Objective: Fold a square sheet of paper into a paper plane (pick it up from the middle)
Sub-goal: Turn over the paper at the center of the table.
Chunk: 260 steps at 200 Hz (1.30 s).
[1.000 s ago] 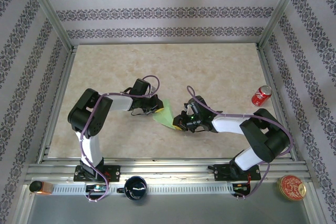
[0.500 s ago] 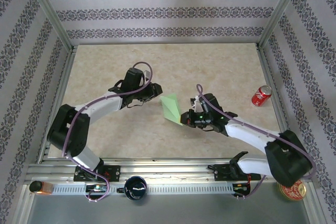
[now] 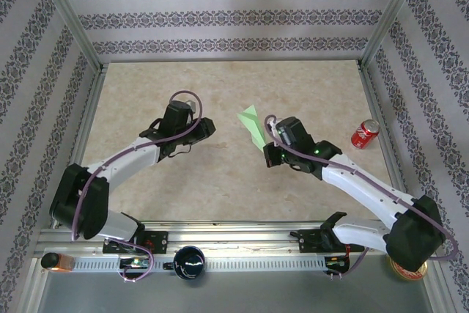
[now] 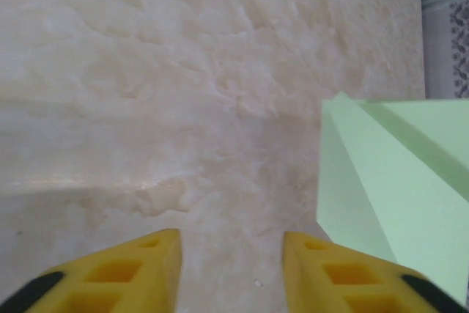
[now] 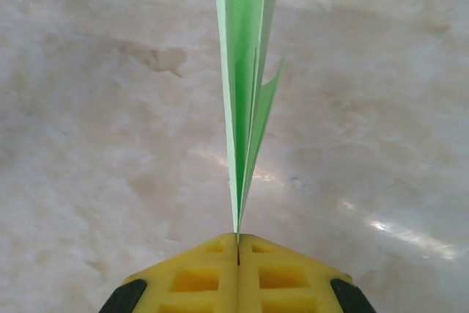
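Note:
The light-green sheet of paper, folded into a slim pointed paper plane (image 3: 252, 124), is held off the table at mid-table. My right gripper (image 3: 267, 142) is shut on its narrow near end. In the right wrist view the paper plane (image 5: 248, 71) stands edge-on, rising straight out of my right gripper (image 5: 238, 240). My left gripper (image 3: 208, 128) is to the left of the paper, apart from it and open. In the left wrist view my left gripper (image 4: 231, 243) has bare table between its yellow fingers, and the paper plane (image 4: 396, 188) is at the right edge.
A red soda can (image 3: 365, 133) stands at the right side of the table. On the near rail are a black mug (image 3: 189, 262), a round red tin (image 3: 407, 262) and a small orange object (image 3: 56, 260). Metal frame posts border the beige table (image 3: 220, 86).
My left gripper let go of the paper, opened and drew away to the left. My right arm stretched out and carried the folded paper farther back.

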Each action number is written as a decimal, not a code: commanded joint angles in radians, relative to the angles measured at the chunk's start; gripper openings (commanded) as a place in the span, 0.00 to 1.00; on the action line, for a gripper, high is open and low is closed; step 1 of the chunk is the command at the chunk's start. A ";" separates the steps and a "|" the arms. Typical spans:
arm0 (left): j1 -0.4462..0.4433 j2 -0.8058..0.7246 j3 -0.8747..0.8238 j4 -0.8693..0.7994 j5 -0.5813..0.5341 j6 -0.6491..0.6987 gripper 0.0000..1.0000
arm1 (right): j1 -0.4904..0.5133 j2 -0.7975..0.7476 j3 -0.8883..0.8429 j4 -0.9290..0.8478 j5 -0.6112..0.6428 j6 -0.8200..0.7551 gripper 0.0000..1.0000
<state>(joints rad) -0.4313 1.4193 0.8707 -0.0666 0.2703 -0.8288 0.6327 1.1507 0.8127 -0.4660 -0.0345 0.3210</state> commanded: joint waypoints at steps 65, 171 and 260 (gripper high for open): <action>0.045 -0.141 -0.064 -0.113 -0.174 -0.002 0.59 | 0.173 0.144 0.090 -0.171 0.524 -0.255 0.01; 0.064 -0.212 -0.124 -0.081 -0.213 -0.054 0.62 | 0.283 0.445 0.196 -0.149 0.317 -0.125 0.08; 0.067 -0.167 -0.093 -0.049 -0.086 -0.025 0.62 | 0.158 0.388 0.116 0.160 -0.301 0.146 0.34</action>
<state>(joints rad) -0.3775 1.2282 0.7551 -0.1608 0.1238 -0.8635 0.8791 1.6127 0.9913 -0.4519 -0.1123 0.3393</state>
